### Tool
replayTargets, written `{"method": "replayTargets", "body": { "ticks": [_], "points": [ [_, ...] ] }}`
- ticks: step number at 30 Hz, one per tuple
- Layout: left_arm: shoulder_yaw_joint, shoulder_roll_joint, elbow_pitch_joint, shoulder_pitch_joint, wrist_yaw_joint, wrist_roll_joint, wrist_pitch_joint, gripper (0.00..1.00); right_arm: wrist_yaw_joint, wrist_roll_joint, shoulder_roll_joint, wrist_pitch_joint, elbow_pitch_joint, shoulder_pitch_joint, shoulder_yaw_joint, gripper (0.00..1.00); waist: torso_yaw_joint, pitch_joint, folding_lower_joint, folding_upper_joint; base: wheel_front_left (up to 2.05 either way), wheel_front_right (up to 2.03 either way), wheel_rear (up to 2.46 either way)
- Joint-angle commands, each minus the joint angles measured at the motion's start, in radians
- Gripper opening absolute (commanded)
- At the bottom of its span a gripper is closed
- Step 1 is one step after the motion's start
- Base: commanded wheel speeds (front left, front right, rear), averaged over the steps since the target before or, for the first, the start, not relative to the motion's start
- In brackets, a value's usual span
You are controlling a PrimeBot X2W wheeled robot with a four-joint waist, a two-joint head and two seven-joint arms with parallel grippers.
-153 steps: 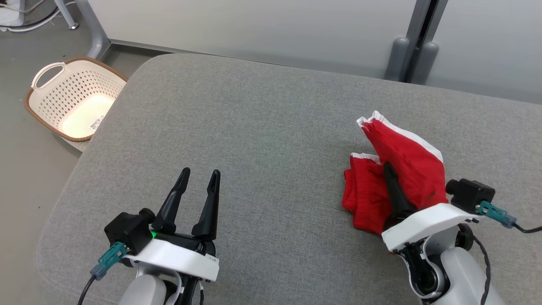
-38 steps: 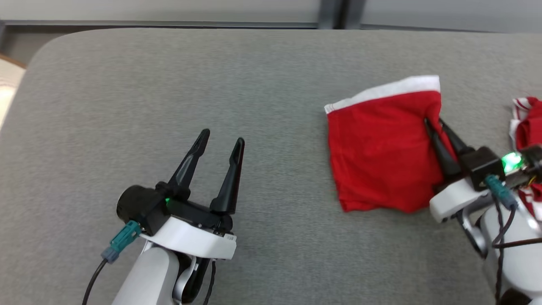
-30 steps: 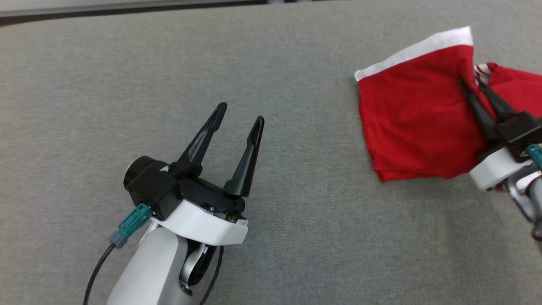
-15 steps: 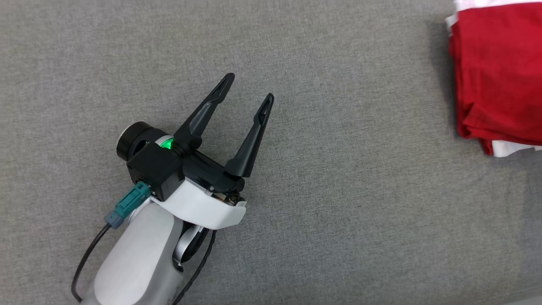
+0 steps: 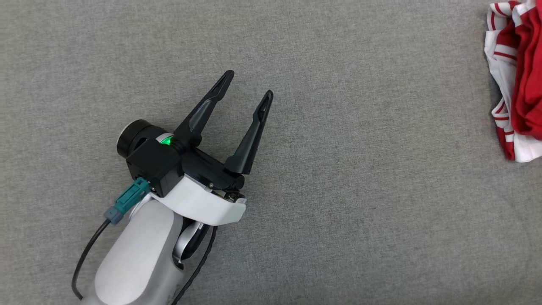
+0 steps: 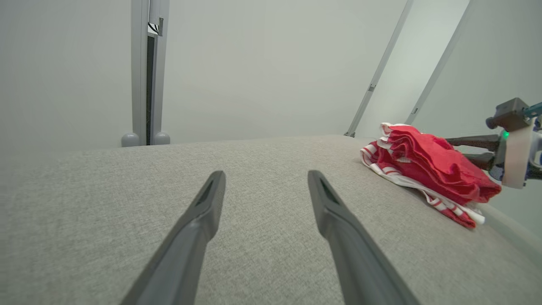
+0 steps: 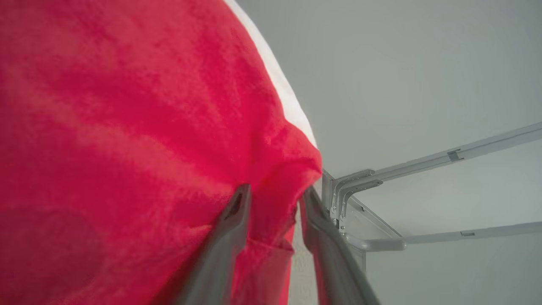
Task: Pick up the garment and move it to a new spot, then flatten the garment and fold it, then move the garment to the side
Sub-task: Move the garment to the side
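Head view: the left claw [image 5: 249, 84] is wide open and empty. The red garment [image 5: 529, 84] lies far to its right on the grey worktop [image 5: 338, 212]. Left wrist view: the garment is ahead, to the right. Right wrist view: the right claw [image 7: 275, 190] is partly open with the garment between its fingers; I cannot tell if it grips.

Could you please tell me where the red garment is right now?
The red garment lies at the head view's far right edge, on striped cloth on the grey cushion; the left wrist view shows the right hand at its right end.
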Motion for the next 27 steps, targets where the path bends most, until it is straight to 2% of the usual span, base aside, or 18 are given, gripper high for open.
{"method": "replayTargets", "body": {
  "ticks": [1, 7, 10, 18, 27],
  "points": [
    [0.003, 0.001, 0.002, -0.013, -0.001, -0.003, -0.001, 1.0, -0.003, -0.008, 0.002, 0.002, 0.01, -0.002, -0.012, 1.0, 0.005, -0.008, 0.0, 0.0, 0.0, 0.0, 0.0],
    [0.014, -0.016, 0.012, 0.011, -0.001, -0.008, -0.001, 1.0, -0.002, 0.011, 0.097, -0.053, 0.042, -0.023, -0.138, 1.0, 0.025, -0.069, 0.0, 0.0, 0.0, 0.0, 0.0],
    [0.029, -0.027, 0.016, 0.033, -0.001, -0.011, -0.001, 1.0, -0.002, 0.004, 0.16, -0.103, 0.022, -0.03, -0.156, 1.0, 0.04, -0.12, 0.0, 0.0, 0.0, 0.0, 0.0],
    [0.108, -0.054, 0.019, 0.114, -0.001, -0.013, -0.001, 1.0, -0.002, 0.036, 0.34, -0.167, -0.114, 0.019, -0.143, 1.0, 0.112, -0.276, 0.0, 0.0, 0.0, 0.0, 0.0],
    [0.218, -0.07, 0.046, 0.233, -0.001, 0.019, -0.001, 1.0, -0.002, 0.028, 0.527, -0.173, -0.301, 0.207, -0.117, 1.0, 0.214, -0.392, 0.0, 0.0, 0.0, 0.0, 0.0]
  ]
}}
